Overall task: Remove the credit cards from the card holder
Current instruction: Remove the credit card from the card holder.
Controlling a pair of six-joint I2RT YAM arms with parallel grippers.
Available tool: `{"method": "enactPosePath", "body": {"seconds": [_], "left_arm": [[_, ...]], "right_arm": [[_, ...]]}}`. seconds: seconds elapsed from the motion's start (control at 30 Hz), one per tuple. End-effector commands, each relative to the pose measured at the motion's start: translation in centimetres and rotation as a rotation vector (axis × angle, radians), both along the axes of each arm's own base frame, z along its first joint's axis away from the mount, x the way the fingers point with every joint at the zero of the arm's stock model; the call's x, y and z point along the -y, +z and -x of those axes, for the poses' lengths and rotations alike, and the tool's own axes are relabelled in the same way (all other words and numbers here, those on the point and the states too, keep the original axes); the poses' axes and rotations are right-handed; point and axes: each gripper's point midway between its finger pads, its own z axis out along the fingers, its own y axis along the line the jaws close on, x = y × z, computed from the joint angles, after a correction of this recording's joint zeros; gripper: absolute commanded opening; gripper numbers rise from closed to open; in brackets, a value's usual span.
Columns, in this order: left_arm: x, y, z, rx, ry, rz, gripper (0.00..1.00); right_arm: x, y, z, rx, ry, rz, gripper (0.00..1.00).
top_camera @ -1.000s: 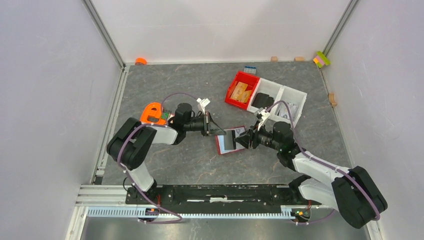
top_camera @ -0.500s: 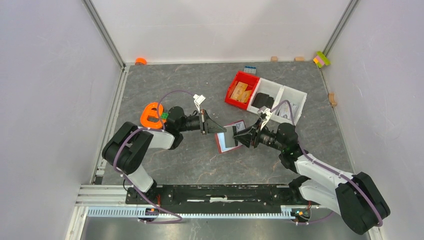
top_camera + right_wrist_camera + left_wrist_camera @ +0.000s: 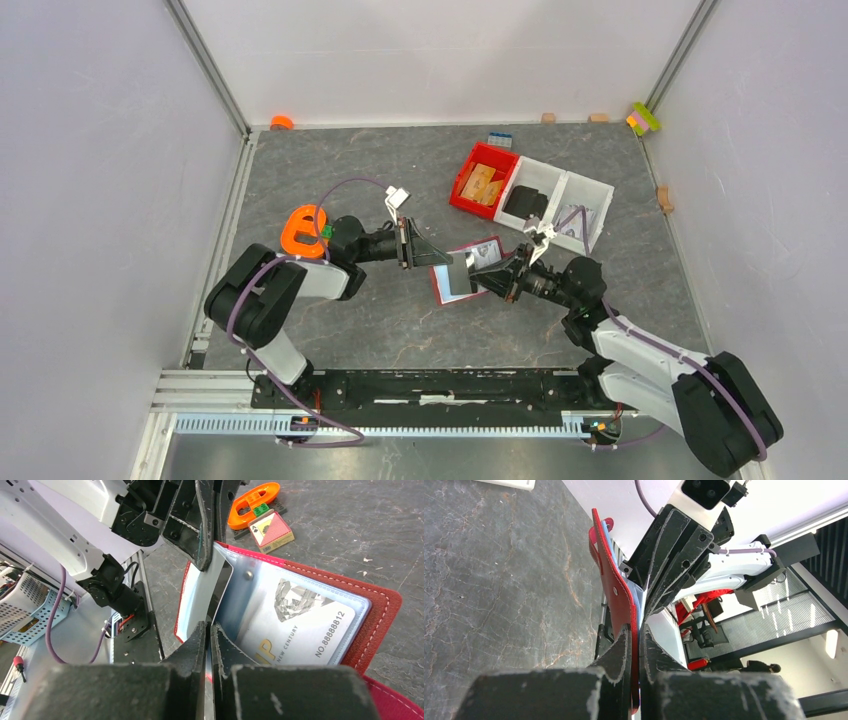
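Open card holder (image 3: 385, 607) — dark red; pale blue-grey credit cards (image 3: 295, 625) in its pockets.

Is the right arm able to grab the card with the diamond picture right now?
Probably not yet. The diamond card lies close by in the card holder, but it sits under a clear pocket, and the right gripper is shut on a pale sheet, so its fingers are busy.

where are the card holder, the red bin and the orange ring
card holder (image 3: 386, 607), right wrist view, red cover edge
red bin (image 3: 461, 178), top external view, left wall
orange ring (image 3: 290, 236), top external view, lower band
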Motion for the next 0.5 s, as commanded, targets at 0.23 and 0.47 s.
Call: {"method": "enactPosePath", "body": {"seconds": [0.23, 0.47], "left_arm": [[-0.7, 1.3, 0.1, 0.148, 0.072, -0.05, 0.06], [-1.5, 0.9, -0.4, 0.188, 0.151, -0.123, 0.07]], "right_arm": [[1.8, 2.3, -0.8, 0.106, -0.135, -0.044, 0.0], [4.0, 1.4, -3.0, 0.087, -0.308, 0.005, 0.0]]}}
